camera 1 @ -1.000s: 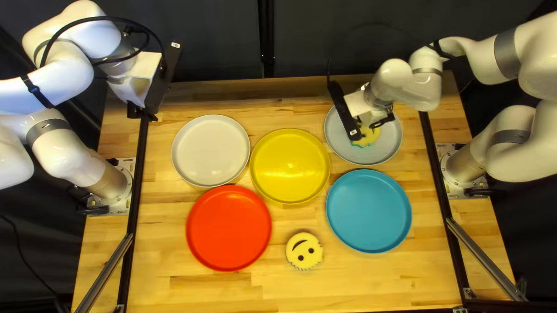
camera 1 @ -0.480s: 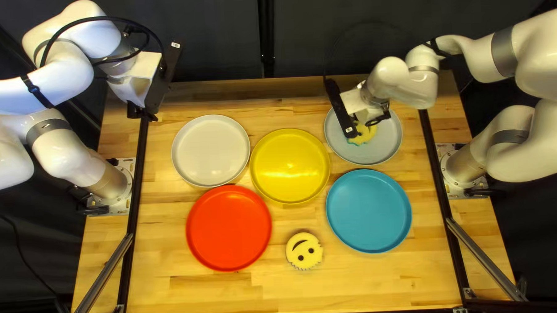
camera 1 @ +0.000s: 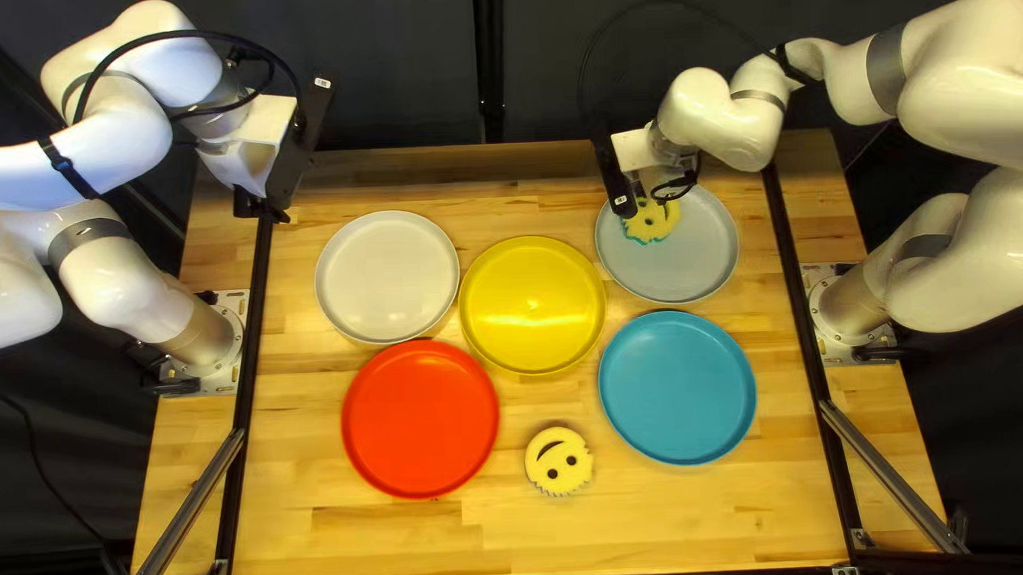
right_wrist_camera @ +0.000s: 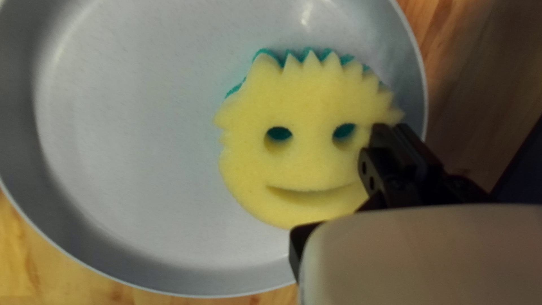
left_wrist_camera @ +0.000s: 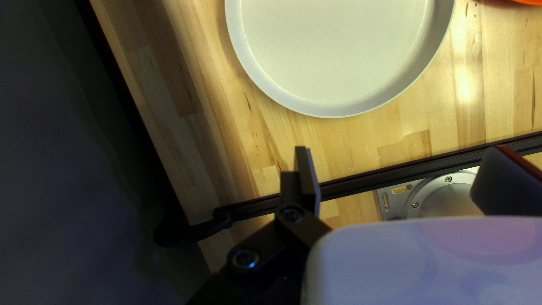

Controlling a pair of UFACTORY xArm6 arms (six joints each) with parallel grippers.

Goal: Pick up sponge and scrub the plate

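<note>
Right gripper [camera 1: 656, 195]: one yellow sponge [camera 1: 652, 224] is pinched between its two fingers. The sponge is held at the grey plate [camera 1: 706, 258], within its rim, toward the far left of that plate in the top left view. On its yellow face, two eye holes and one mouth slit are seen in the right wrist view; a teal layer is visible beneath.

Left gripper [camera 1: 263, 208]: its two fingers are spread, with nothing held. It is positioned above the table's far left corner, near the white plate [camera 1: 386, 276].

Plates counted: five. Besides the grey and white ones, one yellow plate [camera 1: 533, 305] is placed between them, slightly nearer; one red plate [camera 1: 421, 419] and one blue plate [camera 1: 677, 387] are set closer to the near edge.

Sponges counted: two. The second sponge [camera 1: 558, 462] is laid on the wooden table [camera 1: 656, 521], between the red and blue plates, with its smiling face turned up.
</note>
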